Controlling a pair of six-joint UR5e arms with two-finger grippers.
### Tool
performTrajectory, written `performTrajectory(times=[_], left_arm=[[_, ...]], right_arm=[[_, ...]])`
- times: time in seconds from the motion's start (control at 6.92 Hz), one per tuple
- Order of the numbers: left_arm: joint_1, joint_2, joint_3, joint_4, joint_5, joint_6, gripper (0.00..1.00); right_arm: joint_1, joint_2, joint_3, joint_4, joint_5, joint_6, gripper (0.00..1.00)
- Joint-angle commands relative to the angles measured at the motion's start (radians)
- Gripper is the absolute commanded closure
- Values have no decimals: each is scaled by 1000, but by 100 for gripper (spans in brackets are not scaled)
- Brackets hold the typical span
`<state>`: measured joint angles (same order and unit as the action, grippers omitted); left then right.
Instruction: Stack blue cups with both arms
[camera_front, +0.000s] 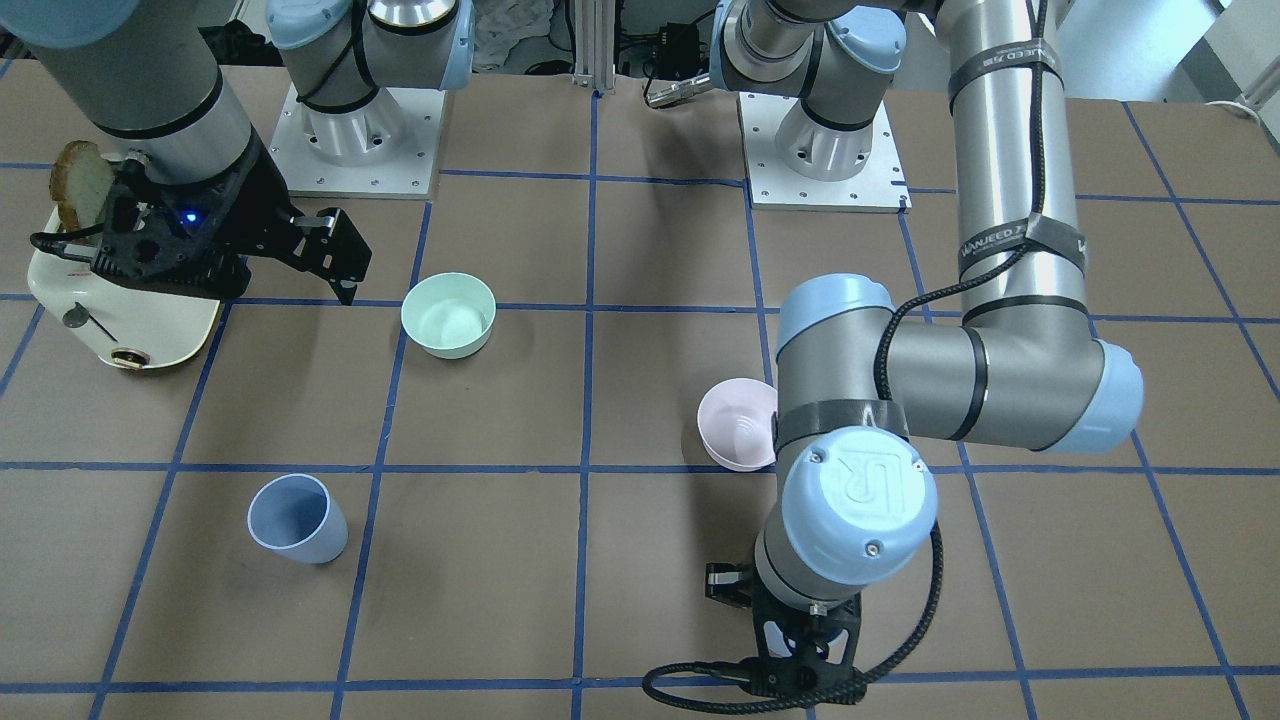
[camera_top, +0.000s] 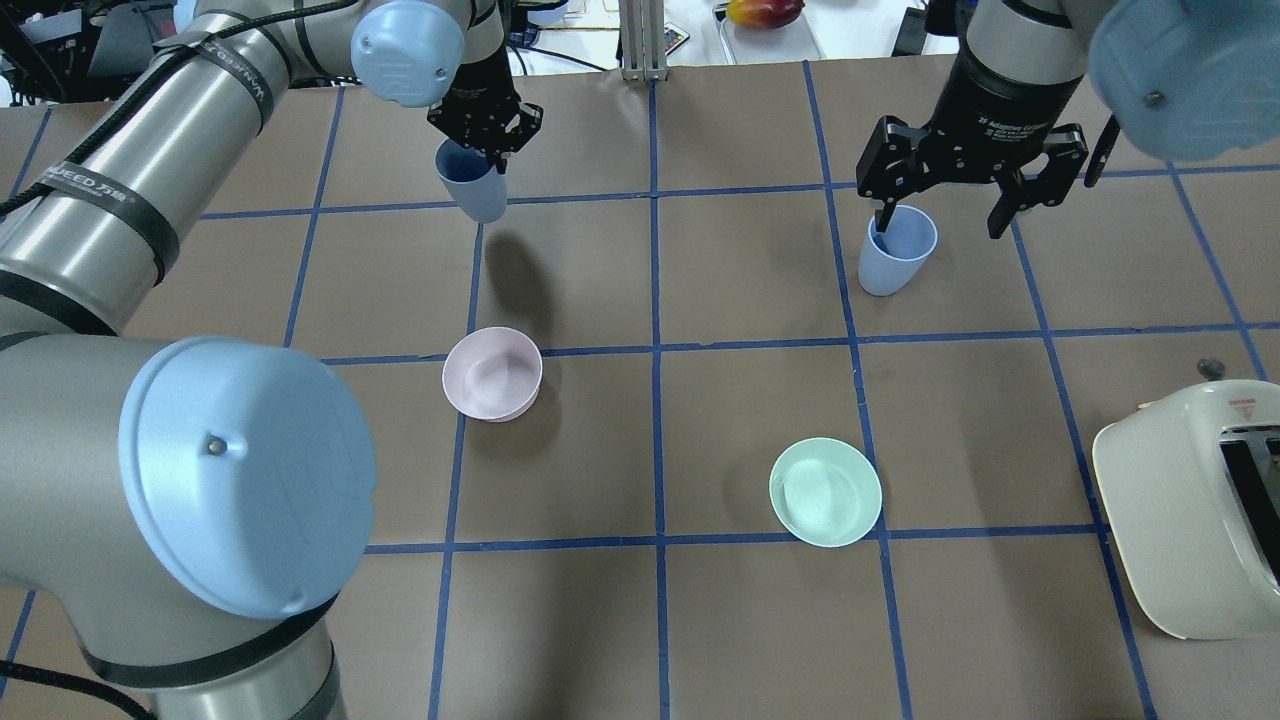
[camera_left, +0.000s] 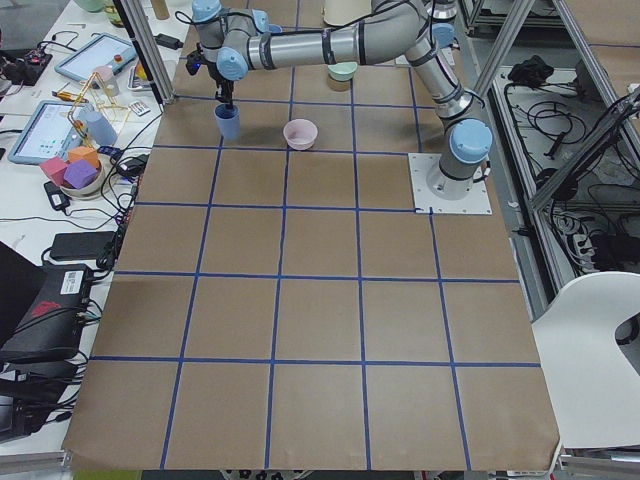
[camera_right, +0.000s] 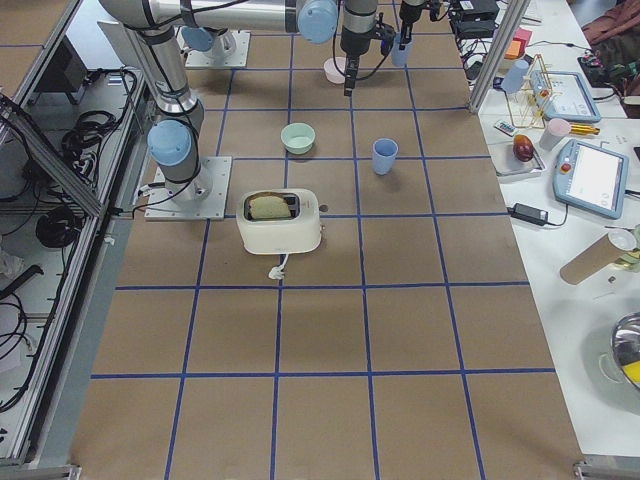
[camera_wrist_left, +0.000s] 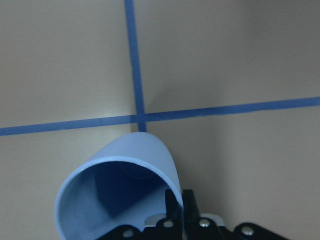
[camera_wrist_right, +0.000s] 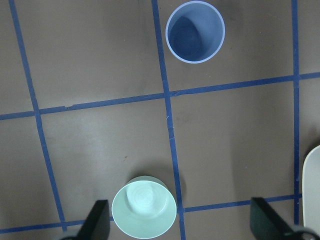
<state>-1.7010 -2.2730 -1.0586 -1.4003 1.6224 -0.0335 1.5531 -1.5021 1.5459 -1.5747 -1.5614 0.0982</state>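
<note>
Light-blue plastic, 2 matching tumblers, located here against the mint-green bowl (camera_top: 825, 492). Of these, cup 1 (camera_top: 476, 192) is held by the left gripper (camera_wrist_left: 181, 204), whose jaws are pinched tight on the rim wall, 1 finger inside and 1 outside. It is seen tilted and, judging by its offset shadow, clear of the table, well apart from the bowl and beyond the pink bowl (camera_top: 492, 373) on the robot's left. Upright and mouth up, cup 2 (camera_top: 893, 262) is stood near the bowl, on the side away from the robot. The right gripper (camera_top: 942, 222) is poised high above that stretch, jaws spread wide, nothing held. Step judged in hand: cup 1 is to be carried across to cup 2. It should be levelled first, its base centred over the open mouth, lowered straight, and released only once seated. Cup 2 could be steadied by the right gripper, since so light a tumbler is easily tipped.
</note>
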Motion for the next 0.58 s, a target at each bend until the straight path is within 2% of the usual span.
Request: performTrajectory(times=[0.0,0.29,0.43], left_arm=[[-64,39,-6,-60,-71,-150,100],[-144,66,-88,-21,-76,-321,100],[-191,50,-128,86,-76,-424,100]], right_arm=[[-45,6,3,-52,18,-69,0],[-129,96,-3,-92,59,-232,0],[-142,156,-1,-213,58,-264,0]])
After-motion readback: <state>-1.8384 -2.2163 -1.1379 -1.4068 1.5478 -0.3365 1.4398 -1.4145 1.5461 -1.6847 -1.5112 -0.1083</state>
